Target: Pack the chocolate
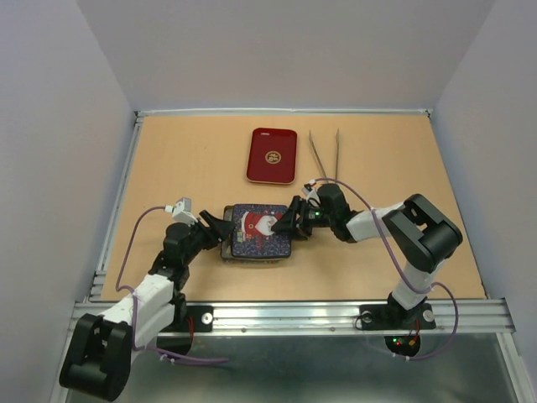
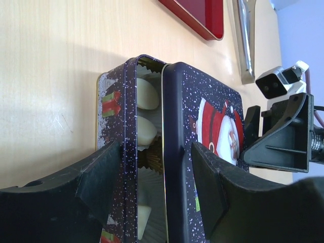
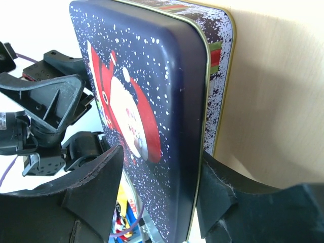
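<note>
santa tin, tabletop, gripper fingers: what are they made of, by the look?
The tin looks like thin printed sheet metal, glossy: gold-coloured rim edge, soft sheen on the lid. The tabletop is light wood or a wood-look laminate, matte; the faint grain fits either. The gripper fingers look like black matte plastic, slightly rough, possibly printed.

Robotics lab, white enclosure walls (image 1: pixel 285 50), aluminium mounting rail (image 1: pixel 294 315), wooden tabletop (image 1: pixel 193 159)
</note>
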`<act>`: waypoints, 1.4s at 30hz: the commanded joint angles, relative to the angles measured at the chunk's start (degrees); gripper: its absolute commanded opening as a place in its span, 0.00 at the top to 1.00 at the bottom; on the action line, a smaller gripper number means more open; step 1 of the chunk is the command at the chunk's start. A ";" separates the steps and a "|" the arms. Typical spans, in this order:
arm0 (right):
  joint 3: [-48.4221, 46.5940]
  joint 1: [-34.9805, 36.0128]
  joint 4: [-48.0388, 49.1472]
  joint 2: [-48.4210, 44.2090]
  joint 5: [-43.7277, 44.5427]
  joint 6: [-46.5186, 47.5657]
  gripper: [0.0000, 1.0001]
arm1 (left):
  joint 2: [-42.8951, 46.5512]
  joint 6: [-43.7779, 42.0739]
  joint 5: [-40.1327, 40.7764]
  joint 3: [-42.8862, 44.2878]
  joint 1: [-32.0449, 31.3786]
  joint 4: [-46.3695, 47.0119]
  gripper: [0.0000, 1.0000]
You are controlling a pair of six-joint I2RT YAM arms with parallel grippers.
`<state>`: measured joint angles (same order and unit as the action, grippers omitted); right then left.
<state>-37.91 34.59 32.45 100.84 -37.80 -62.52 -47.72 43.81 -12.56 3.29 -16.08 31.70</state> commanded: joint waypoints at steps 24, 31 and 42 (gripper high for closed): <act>-9.81 3.64 -15.31 -4.68 5.98 5.74 0.34 | -3.16 3.21 1.22 0.05 -11.34 4.16 0.31; -10.52 4.17 -16.19 -4.42 6.42 6.27 0.33 | -3.69 3.21 2.01 0.67 -12.84 4.24 0.36; -12.19 4.52 -19.17 -5.65 8.18 7.50 0.27 | -3.78 3.04 1.92 0.93 -13.54 4.24 0.51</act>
<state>-45.47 36.60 10.17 97.21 -29.15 -55.35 -51.00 45.12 -1.37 3.33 -26.65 35.16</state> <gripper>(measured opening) 0.728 0.636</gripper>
